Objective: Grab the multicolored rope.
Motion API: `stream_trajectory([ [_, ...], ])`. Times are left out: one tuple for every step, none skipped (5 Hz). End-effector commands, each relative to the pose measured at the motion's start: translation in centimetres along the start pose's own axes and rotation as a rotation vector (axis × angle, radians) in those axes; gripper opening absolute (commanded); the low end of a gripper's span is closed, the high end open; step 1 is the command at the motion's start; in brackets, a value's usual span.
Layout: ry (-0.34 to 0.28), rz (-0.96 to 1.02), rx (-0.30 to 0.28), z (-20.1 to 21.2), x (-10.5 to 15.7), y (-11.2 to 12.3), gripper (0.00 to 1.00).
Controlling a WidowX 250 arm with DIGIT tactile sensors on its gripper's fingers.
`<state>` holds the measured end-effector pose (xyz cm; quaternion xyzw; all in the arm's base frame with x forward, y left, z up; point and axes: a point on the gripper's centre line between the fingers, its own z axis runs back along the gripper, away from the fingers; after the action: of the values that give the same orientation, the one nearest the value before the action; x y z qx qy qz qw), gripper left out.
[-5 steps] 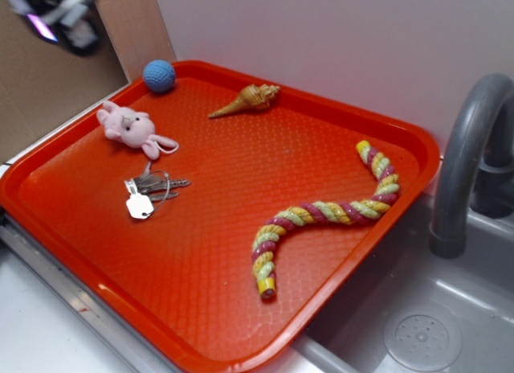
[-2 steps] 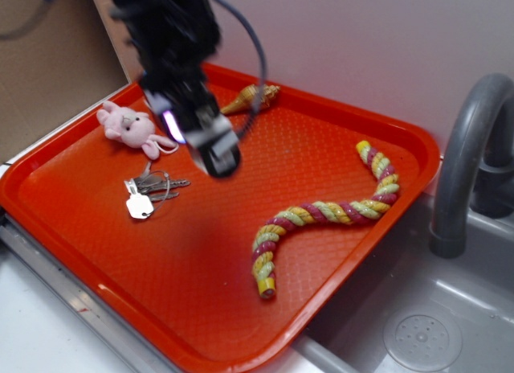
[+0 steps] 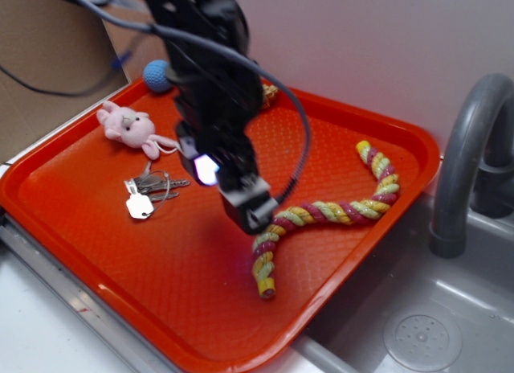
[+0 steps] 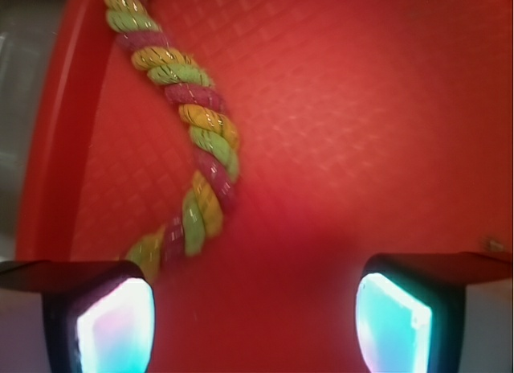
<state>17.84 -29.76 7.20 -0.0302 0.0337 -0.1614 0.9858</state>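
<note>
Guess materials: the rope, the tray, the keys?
The multicolored rope: likely soft twisted fiber, cotton or synthetic; matte yellow, magenta and green strands with glinting threads in the wrist view. The tray: probably molded plastic, glossy red-orange with an embossed diamond texture. The keys: look like metal, silvery and reflective.

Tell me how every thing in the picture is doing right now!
multicolored rope: lying wavy on the tray, not grabbed.
gripper: open, above the tray next to the rope's bend, holding nothing.
red tray: flat beside the sink.
keys: lying flat.
pink plush toy: lying near the keys.
blue ball: in the tray's far corner.
seashell: mostly hidden behind the arm.
faucet: no water visible.
</note>
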Motion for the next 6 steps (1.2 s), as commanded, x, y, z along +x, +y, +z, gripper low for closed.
stream_trajectory([
  [-0.031,-0.037,-0.068,-0.8,1.7,-3.3,1.0],
  [-0.029,-0.038,-0.075,-2.0,2.0,-3.5,1.0],
  [-0.006,-0.032,-0.025,-2.3,1.6,-3.6,0.13],
  [-0.002,-0.025,-0.005,-2.6,1.0,-3.8,0.0],
  [0.003,0.007,0.036,-2.3,0.7,-3.4,0.0],
  [-0.027,0.068,0.073,0.2,0.8,-1.9,0.0],
])
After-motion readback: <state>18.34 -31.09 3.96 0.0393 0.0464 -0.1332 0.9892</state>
